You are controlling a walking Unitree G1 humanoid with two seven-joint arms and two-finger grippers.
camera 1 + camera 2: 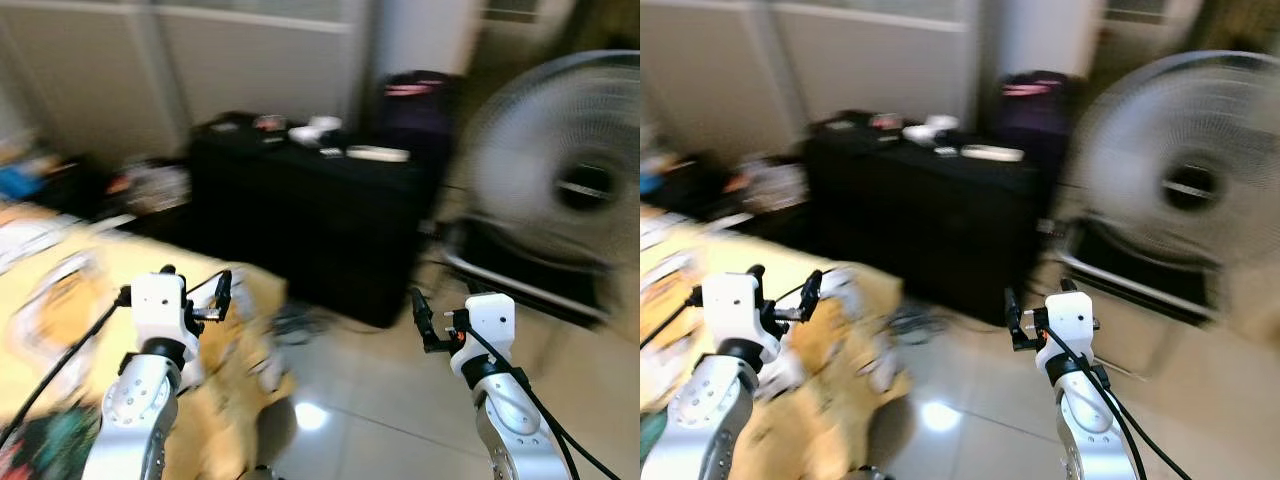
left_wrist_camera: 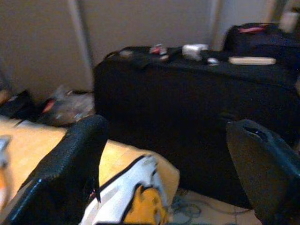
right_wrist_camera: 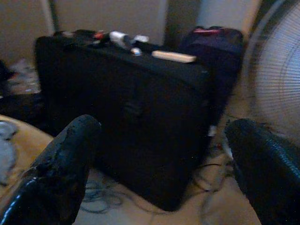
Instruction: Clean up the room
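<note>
Nearest, the left gripper (image 1: pixel 222 296) is being held with fingers spread and empty over the yellow bedding (image 1: pixel 215 420), and the right gripper (image 1: pixel 420 318), likewise spread and empty, over the tiled floor (image 1: pixel 400 400). Beyond, small clutter (image 1: pixel 318 130) rests atop a black suitcase (image 1: pixel 320 220), with a large fan (image 1: pixel 560 185) seen at the right.

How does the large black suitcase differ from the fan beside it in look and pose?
The black suitcase is a dark, solid box standing on its long edge on the floor, with small items on its top. The fan is pale and round, standing upright, with a see-through wire grille. The suitcase sits at the middle of the head view; the fan stands to the robot's right of it. Both rest on the tiled floor.
</note>
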